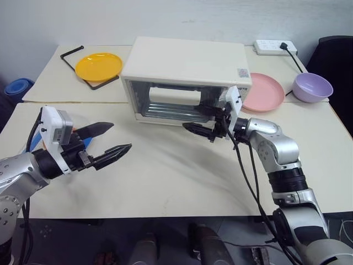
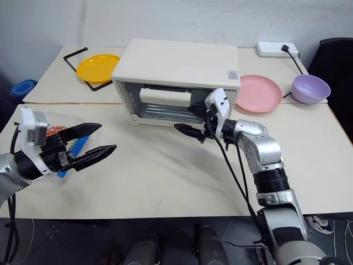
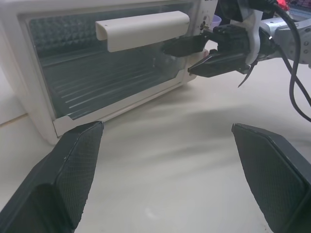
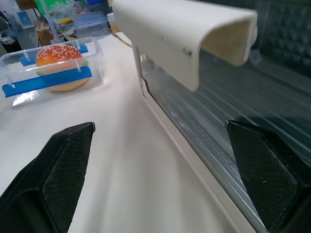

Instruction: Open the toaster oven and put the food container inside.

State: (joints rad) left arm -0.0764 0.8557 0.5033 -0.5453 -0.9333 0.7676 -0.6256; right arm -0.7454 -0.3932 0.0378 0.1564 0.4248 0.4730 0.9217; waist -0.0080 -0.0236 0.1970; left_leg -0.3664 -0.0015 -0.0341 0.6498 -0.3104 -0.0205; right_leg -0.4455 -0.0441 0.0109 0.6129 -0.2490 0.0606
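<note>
Two black-fingered grippers are working over a cream table (image 1: 182,182), with the toaster oven (image 1: 185,69) sitting in the upper middle of the left eye view. Its glass door (image 3: 112,82) is standing closed, the cream handle bar (image 3: 143,29) running across the upper part of the glass and the wire rack showing through it. The right gripper (image 1: 205,122) is hanging just in front of the door's lower right part, fingers spread apart and grasping nothing; whether the fingertips are touching the door cannot be told. In the right wrist view the handle is lying above and between that gripper's own fingers.

The food container (image 4: 51,70) is resting on the table at the left edge of the right eye view, partly hidden behind the left gripper (image 2: 89,142); its blue clip strips and the sesame-bun burger (image 4: 60,60) are showing clearly in the right wrist view. The left gripper is hovering at the lower left of the frame, well apart from the oven, jaws released wide and empty.

Farther back, a yellow plate (image 1: 98,66) is lying at the upper left, a pink plate (image 1: 263,91) just right of the oven, a lilac bowl (image 1: 312,86) beyond it, and a white power strip (image 1: 274,47) at the upper right.
</note>
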